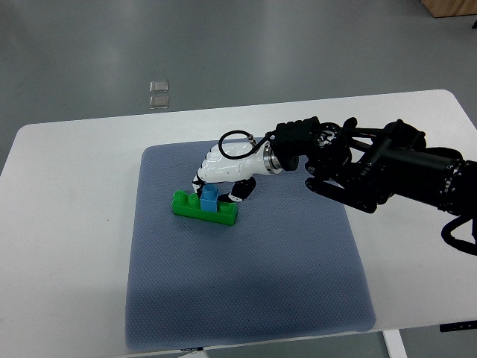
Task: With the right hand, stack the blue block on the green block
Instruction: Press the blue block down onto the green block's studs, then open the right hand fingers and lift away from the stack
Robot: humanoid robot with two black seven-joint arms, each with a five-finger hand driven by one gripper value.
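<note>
I see the right robot hand reaching in from the bench's right edge, fingers curled down around the blue block. Blue block sits on top of the green block, near the mat's far-left area. Can't tell how firmly it's gripped, if at all.

mat open around, green block obstructs

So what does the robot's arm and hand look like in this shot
The right arm is bulky matte black with exposed joints. A silver ring joins it to the glossy white right hand, whose fingers have black segments. A thin black cable loops above the wrist.
</note>
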